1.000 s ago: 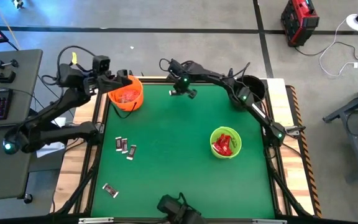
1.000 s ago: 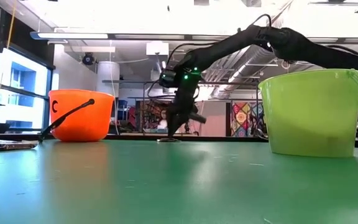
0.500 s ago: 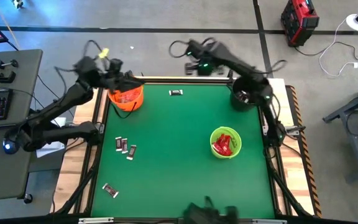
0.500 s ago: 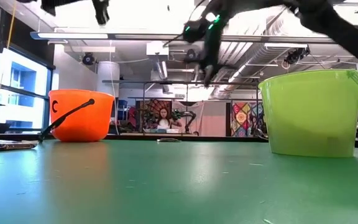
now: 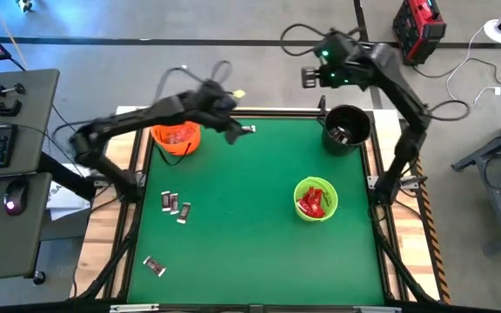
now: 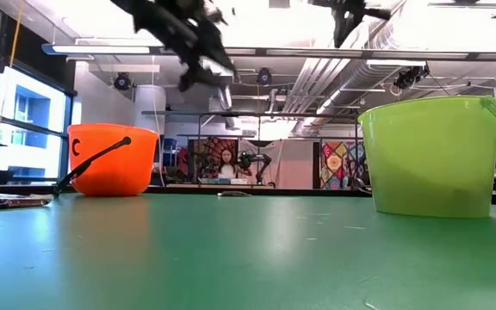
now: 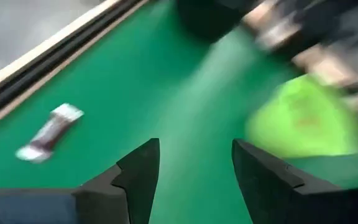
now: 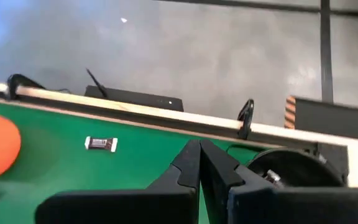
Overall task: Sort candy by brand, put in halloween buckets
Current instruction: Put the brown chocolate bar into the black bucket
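Note:
A dark-wrapped candy [image 5: 249,129] lies flat on the green table near the middle of the far edge; it also shows in the left wrist view [image 7: 48,132] and the right wrist view [image 8: 100,144]. My left gripper [image 7: 194,163] is open and empty, hovering just left of that candy [image 5: 233,129]. My right gripper [image 8: 197,152] is shut and empty, raised high beyond the far edge [image 5: 307,76]. The orange bucket [image 5: 177,137] holds candy. So do the lime green bucket [image 5: 316,198], with red wrappers, and the black bucket [image 5: 346,129].
Three dark candies [image 5: 175,206] lie in a cluster on the table's left side. A silvery one [image 5: 154,265] lies near the front left corner. A wooden rail [image 8: 135,111] borders the far edge. A person [image 6: 227,164] shows in the room behind.
My right gripper has risen from the table at the middle of the far edge and swung up toward the far right, and the dark candy lies where it was. My left gripper has moved from above the orange bucket toward the right, along the far edge toward that candy.

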Action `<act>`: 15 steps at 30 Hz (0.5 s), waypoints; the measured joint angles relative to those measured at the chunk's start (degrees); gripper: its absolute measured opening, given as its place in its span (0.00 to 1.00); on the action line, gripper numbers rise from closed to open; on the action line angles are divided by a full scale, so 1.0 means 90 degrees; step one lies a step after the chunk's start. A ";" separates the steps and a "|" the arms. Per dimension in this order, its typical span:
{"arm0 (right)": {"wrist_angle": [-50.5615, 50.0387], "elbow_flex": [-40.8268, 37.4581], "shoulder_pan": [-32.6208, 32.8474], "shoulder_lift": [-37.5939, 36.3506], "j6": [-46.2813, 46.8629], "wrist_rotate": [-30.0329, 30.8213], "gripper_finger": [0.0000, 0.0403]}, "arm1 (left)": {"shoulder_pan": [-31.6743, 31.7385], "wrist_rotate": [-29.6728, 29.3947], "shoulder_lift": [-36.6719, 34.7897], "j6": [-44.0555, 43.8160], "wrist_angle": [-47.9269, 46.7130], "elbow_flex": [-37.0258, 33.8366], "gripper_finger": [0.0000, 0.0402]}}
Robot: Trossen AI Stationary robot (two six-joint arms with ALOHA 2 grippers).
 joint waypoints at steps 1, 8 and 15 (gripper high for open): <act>-0.0001 0.0000 0.0029 -0.0096 -0.0141 -0.0002 0.00 | -0.0044 -0.0331 0.0346 0.0150 -0.0287 0.0249 0.47; -0.0006 -0.0004 0.0201 -0.0599 -0.1445 -0.0010 0.00 | 0.0277 -0.1340 0.2292 -0.0011 -0.1023 0.1495 0.46; -0.0008 -0.0005 0.0218 -0.0732 -0.2324 -0.0656 0.00 | 0.0960 -0.1257 0.3677 0.0529 -0.2514 0.2816 0.41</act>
